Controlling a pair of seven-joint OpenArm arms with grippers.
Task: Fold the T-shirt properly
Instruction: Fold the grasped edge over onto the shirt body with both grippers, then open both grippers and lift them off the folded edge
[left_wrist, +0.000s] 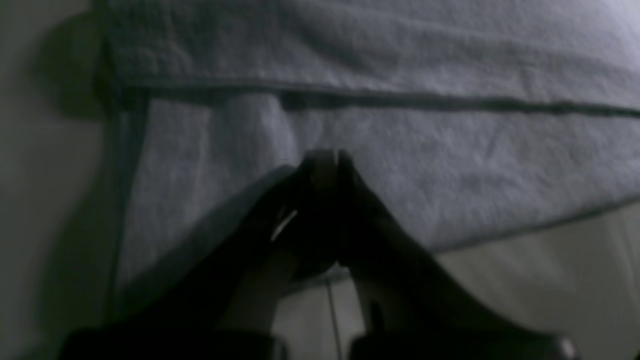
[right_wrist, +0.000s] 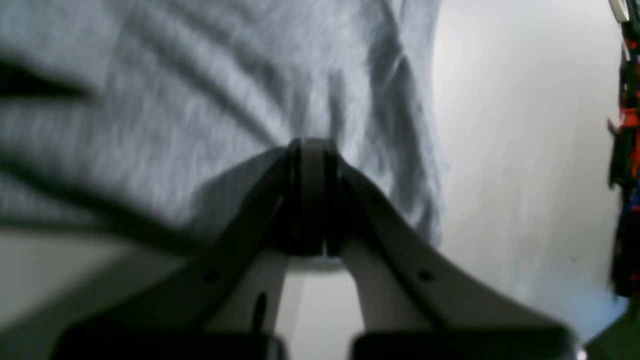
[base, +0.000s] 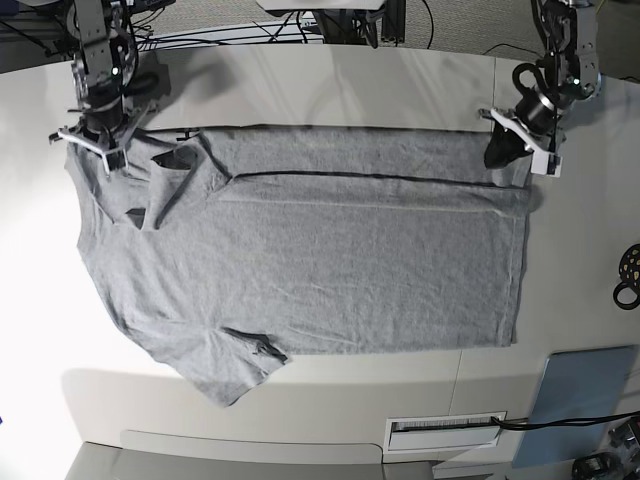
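The pale off-white table (base: 330, 80) carries everything, and the large heather-grey short-sleeved cotton T-shirt (base: 330, 260) lies spread across most of it, plain side up, neck end toward the base view's left and hem toward its right. Its far long edge is already turned over in a narrow band, marked by a dark fold line running across the cloth. The near sleeve sticks out loose at the lower left, and the far sleeve sits bunched by the collar.

The grey-blue flat rectangular pad (base: 585, 390) lies apart at the near right corner.

The left gripper (left_wrist: 325, 157) sits at the hem's far corner, its fingers pressed together on a pinch of the folded edge. The right gripper (right_wrist: 311, 150) is at the shoulder end, fingers likewise clamped on fabric, with creases radiating from the grip.

The shirt looks light, limp and prone to sagging and wrinkling, so it likely handles best taken by both far corners at once, kept taut between them.
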